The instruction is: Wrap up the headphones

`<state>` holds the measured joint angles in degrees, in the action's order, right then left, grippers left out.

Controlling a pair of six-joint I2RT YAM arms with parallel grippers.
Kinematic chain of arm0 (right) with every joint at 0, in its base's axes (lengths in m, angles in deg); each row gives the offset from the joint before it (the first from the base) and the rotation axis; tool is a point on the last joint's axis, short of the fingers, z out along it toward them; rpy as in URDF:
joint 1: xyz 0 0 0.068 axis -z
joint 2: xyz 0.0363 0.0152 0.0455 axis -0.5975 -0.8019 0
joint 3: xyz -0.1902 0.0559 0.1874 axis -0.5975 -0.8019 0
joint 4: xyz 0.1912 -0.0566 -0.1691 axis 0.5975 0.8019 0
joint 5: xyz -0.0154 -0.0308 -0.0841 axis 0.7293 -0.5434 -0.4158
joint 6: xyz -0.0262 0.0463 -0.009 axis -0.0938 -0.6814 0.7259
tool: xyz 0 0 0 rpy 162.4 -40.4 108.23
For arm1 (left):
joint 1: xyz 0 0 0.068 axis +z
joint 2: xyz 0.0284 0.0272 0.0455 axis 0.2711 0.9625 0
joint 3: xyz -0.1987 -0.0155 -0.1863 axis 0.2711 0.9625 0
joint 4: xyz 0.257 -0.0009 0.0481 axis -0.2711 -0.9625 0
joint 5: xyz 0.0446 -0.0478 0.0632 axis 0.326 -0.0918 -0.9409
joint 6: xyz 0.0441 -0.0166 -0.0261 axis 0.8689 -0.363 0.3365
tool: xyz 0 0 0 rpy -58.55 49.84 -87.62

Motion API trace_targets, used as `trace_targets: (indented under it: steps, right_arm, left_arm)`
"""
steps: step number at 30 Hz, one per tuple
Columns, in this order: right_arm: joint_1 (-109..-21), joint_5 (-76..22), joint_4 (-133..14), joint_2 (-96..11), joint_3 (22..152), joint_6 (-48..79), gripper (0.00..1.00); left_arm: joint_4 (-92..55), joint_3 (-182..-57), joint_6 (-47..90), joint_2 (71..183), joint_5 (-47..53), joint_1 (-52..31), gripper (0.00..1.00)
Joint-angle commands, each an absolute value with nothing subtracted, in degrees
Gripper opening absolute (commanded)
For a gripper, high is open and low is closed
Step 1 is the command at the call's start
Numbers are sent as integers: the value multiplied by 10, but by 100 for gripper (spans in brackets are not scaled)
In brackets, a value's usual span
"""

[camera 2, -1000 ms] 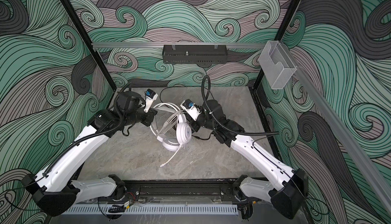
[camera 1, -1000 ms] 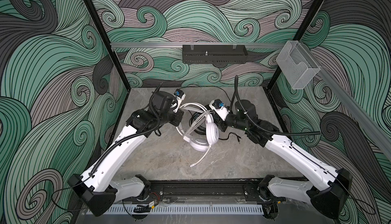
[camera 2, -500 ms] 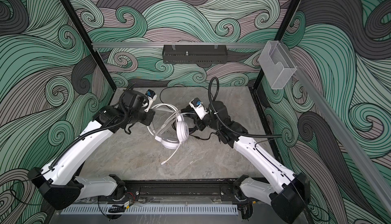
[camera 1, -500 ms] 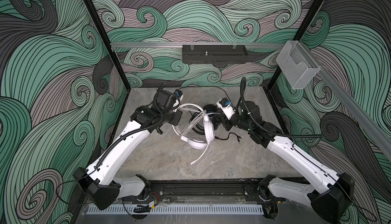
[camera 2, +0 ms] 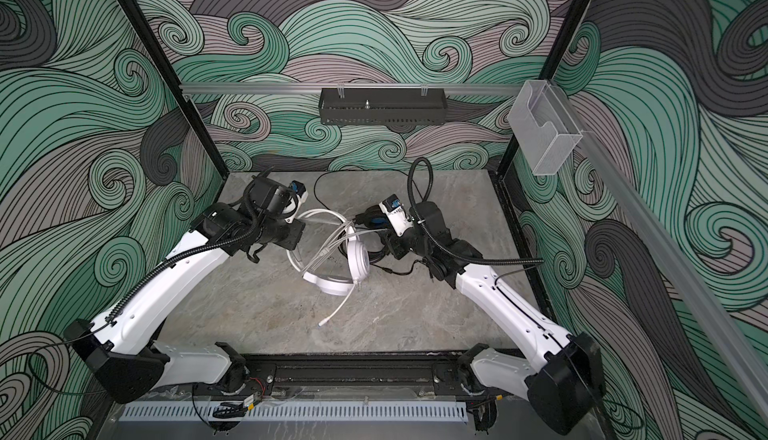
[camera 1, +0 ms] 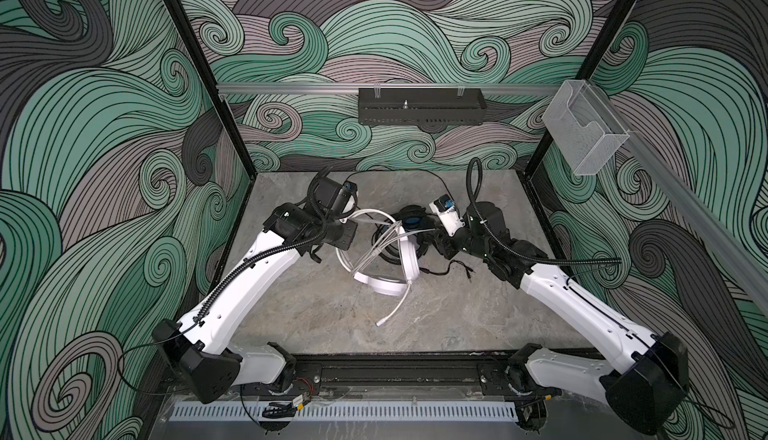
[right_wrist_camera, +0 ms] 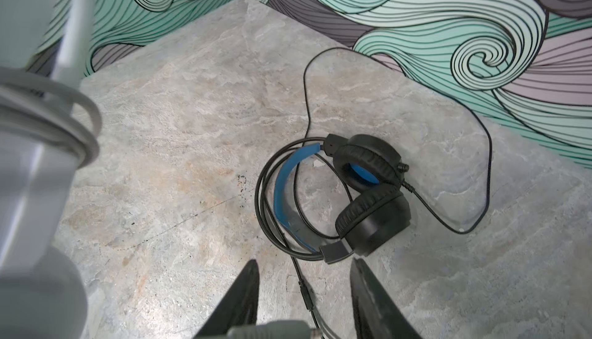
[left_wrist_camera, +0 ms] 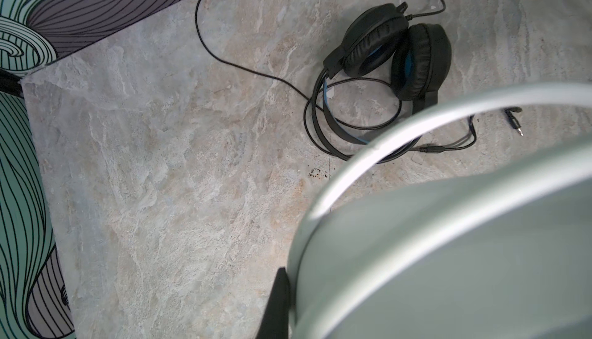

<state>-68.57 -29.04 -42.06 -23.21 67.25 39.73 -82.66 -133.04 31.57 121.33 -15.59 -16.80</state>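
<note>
White plastic is hanging between the two arms: the white headset (camera 1: 409, 255) is being held up over the middle of the table (camera 1: 307, 317), its band curving back to the left gripper (camera 1: 348, 232). That gripper is pinching shut on the band. In its wrist view the pale arc is filling half the frame beside one dark finger (left_wrist_camera: 278, 302). Whether the lowest part of the band is touching the stone, I cannot tell.

A pale microphone boom is sticking out from the cup, and thinner strands are stretching across toward the right gripper (right_wrist_camera: 304, 262). Its jaws are standing well apart, clamping nothing I can make out — something pale and blurred is sitting low between them at the frame's edge.

Just beyond their tips the black headset (right_wrist_camera: 368, 193) is lying flat on the table, blue showing inside its cups, with black cable (right_wrist_camera: 488, 161) looping out toward the back wall.
</note>
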Motion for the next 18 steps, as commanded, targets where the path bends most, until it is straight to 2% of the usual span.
trace_targets:
  steps: [1,12,14,17,18]
  right_arm:
    - [-679,-309,-388,-243,670,371,52]
    - [-671,-324,-317,-292,714,348,68]
    - [-671,-332,-303,-301,725,344,78]
    - [-666,-343,-282,-310,740,339,82]
    - [-664,-344,-277,-312,744,337,88]
  left_arm:
    - [-857,-1359,280,1219,-155,-156,0]
    - [-884,-1339,262,1247,-134,-133,0]
    - [-889,-1340,260,1256,-130,-128,0]
    - [-893,-1341,254,1260,-119,-119,0]
    - [-891,-1341,253,1276,-114,-115,0]
